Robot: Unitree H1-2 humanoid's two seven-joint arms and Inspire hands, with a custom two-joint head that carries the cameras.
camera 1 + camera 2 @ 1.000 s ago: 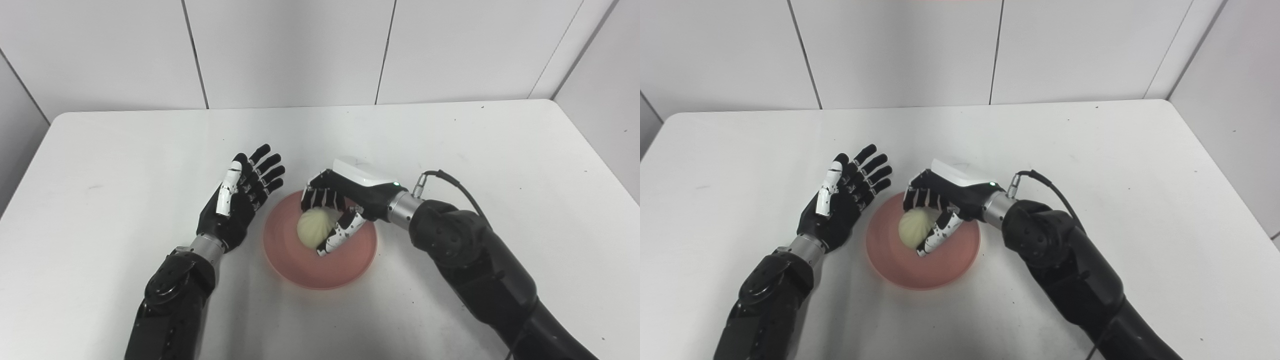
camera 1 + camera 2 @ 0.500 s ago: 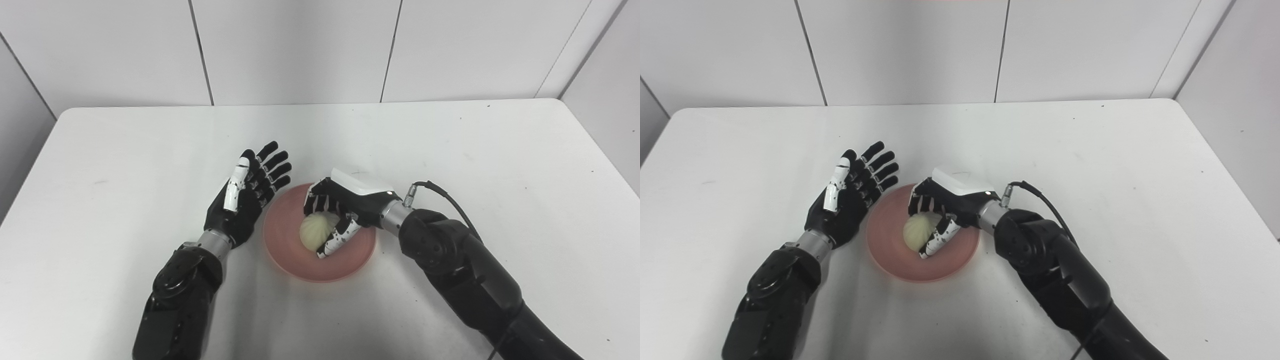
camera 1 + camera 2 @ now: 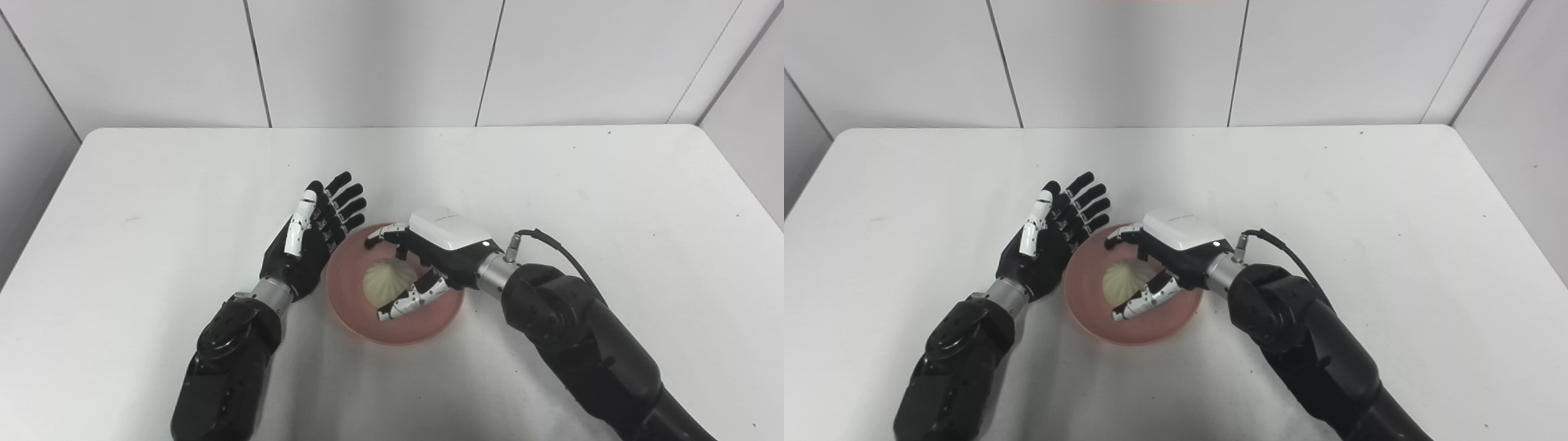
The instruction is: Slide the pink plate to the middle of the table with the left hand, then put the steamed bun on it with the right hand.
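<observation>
The bun [image 3: 384, 280] sits in the pink plate [image 3: 422, 326] mid-table, the right hand [image 3: 429, 257] spread open around it, the left hand [image 3: 309, 236] open just left; it looks soft and light, best cupped gently by its sides.

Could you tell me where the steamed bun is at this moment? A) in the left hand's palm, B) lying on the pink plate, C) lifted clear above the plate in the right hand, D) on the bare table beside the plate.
B: the steamed bun lies on the pink plate, with the right hand spread open around it and the left hand open beside the plate's rim.
</observation>
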